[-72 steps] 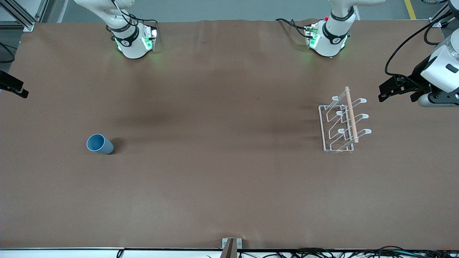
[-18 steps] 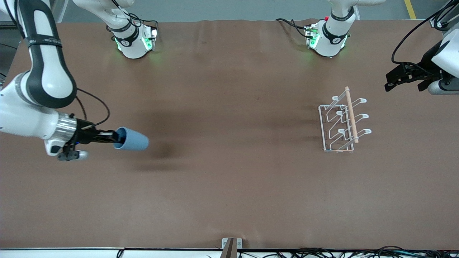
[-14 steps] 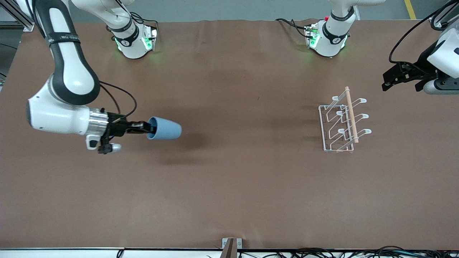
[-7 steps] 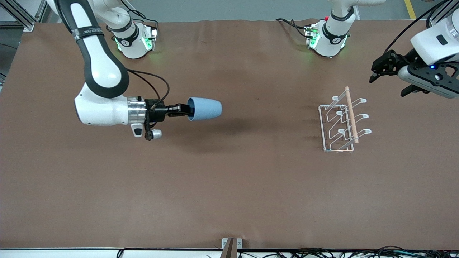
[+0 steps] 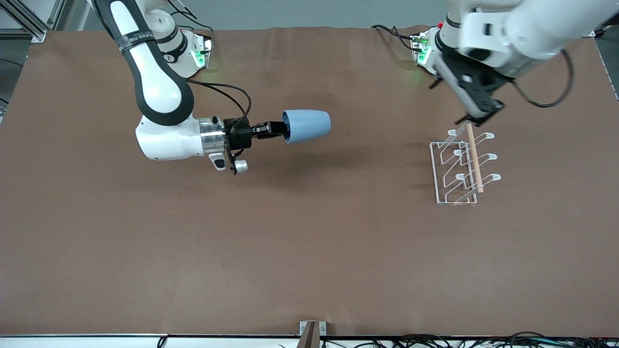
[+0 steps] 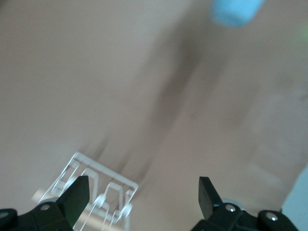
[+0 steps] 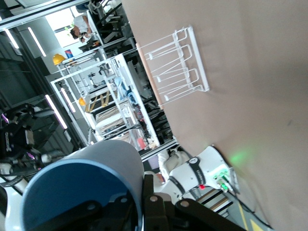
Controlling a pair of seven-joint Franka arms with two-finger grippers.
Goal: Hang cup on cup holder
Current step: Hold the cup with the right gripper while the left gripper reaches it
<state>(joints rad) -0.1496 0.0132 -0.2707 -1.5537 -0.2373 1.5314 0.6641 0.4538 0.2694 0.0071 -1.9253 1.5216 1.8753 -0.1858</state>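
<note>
Front view, taking the cup holder (image 5: 459, 166) as the landmark: it stands on the brown table (image 5: 309, 251) toward the left arm's end, a white wire rack with a rectangular base, looped prongs and a light wooden dowel (image 5: 474, 154) running along its top. No cup hangs on it.

Just over the end of the rack that lies farther from the front camera hangs the left gripper (image 5: 476, 118), pointing down at the tip of the dowel. In the left wrist view its two dark fingers (image 6: 77, 195) stand well apart with nothing between them, the rack showing below.

Well apart from the rack, toward the right arm's end, the right gripper (image 5: 278, 129) is up in the air over the middle of the table, reaching level toward the rack. It is closed on the rim of the light-blue cup (image 5: 307, 126), one finger inside the mouth and one outside. The cup lies on its side in the grip, its closed bottom pointing at the rack, its shadow on the table beneath.
</note>
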